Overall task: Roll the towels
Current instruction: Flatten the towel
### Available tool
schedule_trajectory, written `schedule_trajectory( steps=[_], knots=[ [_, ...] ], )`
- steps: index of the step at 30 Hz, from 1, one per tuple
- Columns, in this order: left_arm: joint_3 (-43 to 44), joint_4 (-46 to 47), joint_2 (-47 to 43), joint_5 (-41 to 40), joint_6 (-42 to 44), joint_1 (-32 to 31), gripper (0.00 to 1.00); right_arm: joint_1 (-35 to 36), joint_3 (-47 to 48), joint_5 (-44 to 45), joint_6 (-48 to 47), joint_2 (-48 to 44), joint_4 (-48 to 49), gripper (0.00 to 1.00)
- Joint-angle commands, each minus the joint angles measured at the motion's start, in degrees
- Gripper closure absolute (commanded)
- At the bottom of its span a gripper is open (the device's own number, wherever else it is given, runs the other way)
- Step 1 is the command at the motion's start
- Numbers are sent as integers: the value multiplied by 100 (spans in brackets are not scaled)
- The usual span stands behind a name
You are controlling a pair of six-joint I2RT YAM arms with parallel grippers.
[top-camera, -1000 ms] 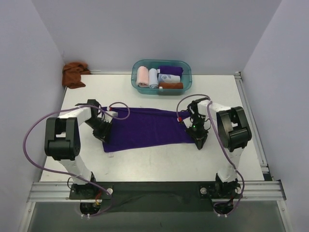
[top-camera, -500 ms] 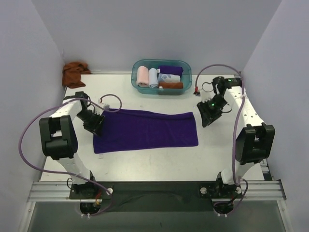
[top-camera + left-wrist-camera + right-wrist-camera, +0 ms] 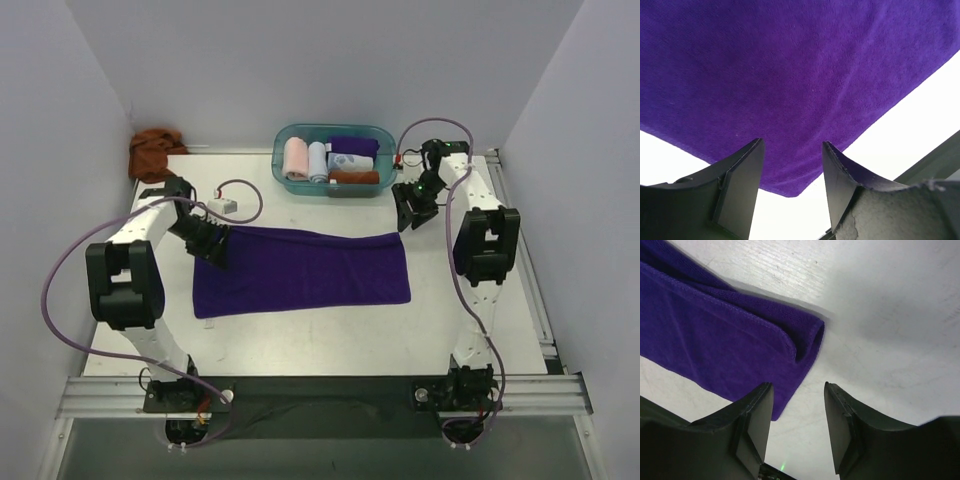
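A deep purple towel (image 3: 300,272) lies flat on the white table, folded to a long rectangle. My left gripper (image 3: 216,250) hovers open over its far left corner; in the left wrist view the towel (image 3: 790,80) fills the frame beyond the open left gripper (image 3: 792,145), with nothing between the fingers. My right gripper (image 3: 406,216) stands open just beyond the far right corner; the right wrist view shows the towel's folded corner (image 3: 807,342) ahead of the empty right gripper (image 3: 797,386). A rust-brown towel (image 3: 153,152) lies crumpled at the back left corner.
A teal basket (image 3: 281,150) at the back centre holds several rolled cloths, pink, pale blue, white, purple and brown. White walls close in the table on three sides. A metal rail (image 3: 320,392) runs along the near edge by the arm bases.
Both grippers have opened and let go of the purple towel, which now lies stretched out flat. The right arm swung from the towel's near right corner to the back right.
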Motion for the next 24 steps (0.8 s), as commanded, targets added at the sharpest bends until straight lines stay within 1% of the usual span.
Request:
schedule_trajectory(
  steps=[1,8,16,21,24],
  knots=[
    [-147,111,-63,202,6,-2,39,113,305,-267,194,127,-330,55],
    [-403,243,16,263,-81,-2,39,263,489,-311,185,523,-304,63],
    [-367,296,95,281,-143,-11,40,316,622,-267,168,751,-313,64],
    [-376,331,112,211,-152,-2,40,386,587,-276,115,760,-313,71],
    [-411,392,104,184,-187,-11,40,412,543,-74,97,787,-313,68]
  ],
)
